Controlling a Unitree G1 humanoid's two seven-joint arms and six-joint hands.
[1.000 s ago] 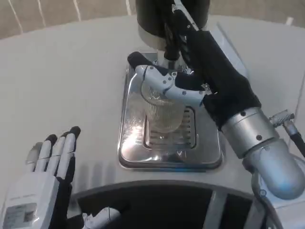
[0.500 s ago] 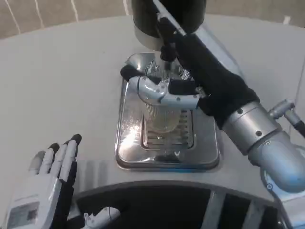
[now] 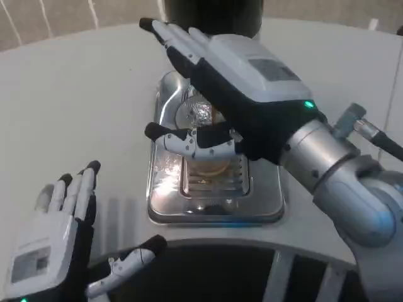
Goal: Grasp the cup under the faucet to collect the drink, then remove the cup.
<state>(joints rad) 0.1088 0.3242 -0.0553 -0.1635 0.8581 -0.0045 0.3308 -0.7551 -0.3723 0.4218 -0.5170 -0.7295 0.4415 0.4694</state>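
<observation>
1. The white table [image 3: 75, 94] spreads under everything.
2. The right hand [image 3: 233, 82] reaches over the tray — fingers stretched flat toward the dark dispenser [image 3: 211, 9], thumb curled below across the cup's near side; whether it actually grips the cup, I cannot tell.
3. The left hand [image 3: 53, 242] is raised at the near left, fingers apart, holding nothing.
4. The steel drip tray [image 3: 164, 189] sits before the dispenser.
5. The cup [image 3: 204, 167] stands on the tray's grate — mostly hidden beneath the right hand.

glossy metal drip tray [image 3: 165, 207] (mirror-bright), matt white table [image 3: 75, 107], clear ribbed cup [image 3: 208, 165].
</observation>
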